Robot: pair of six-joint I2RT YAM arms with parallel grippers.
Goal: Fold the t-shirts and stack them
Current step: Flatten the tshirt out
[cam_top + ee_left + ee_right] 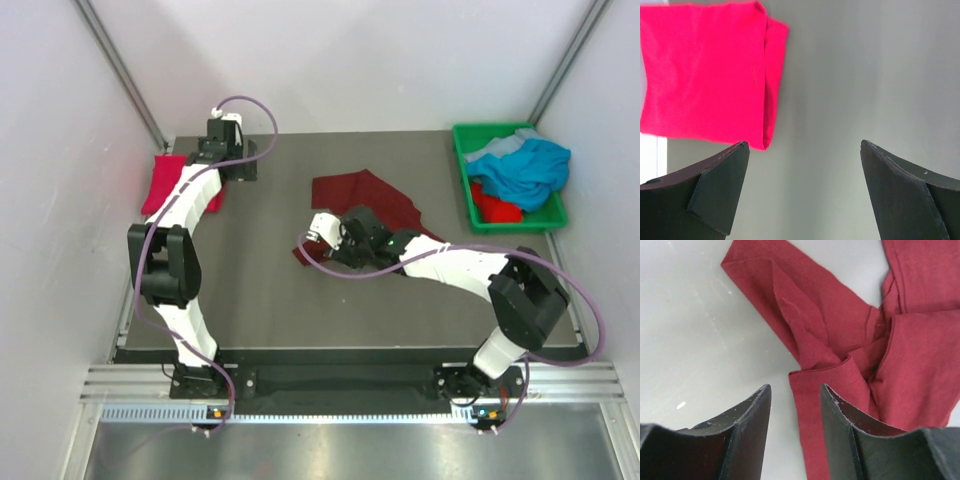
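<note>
Maroon t-shirt (365, 200) lies crumpled mid-way across the table (270, 300), its edge below the narrow gap between the right arm's fingers (837, 405), which stand slightly apart, while the left arm's fingers (727, 165) gape wide beside the folded crimson t-shirt (705, 75) at the far-left corner.

Both my arms reaching out, jaws apart.
My left arm stretches far back-left, left gripper (804, 145) spread wide; my right arm bends inward and low, right gripper (795, 387) partly apart.
</note>
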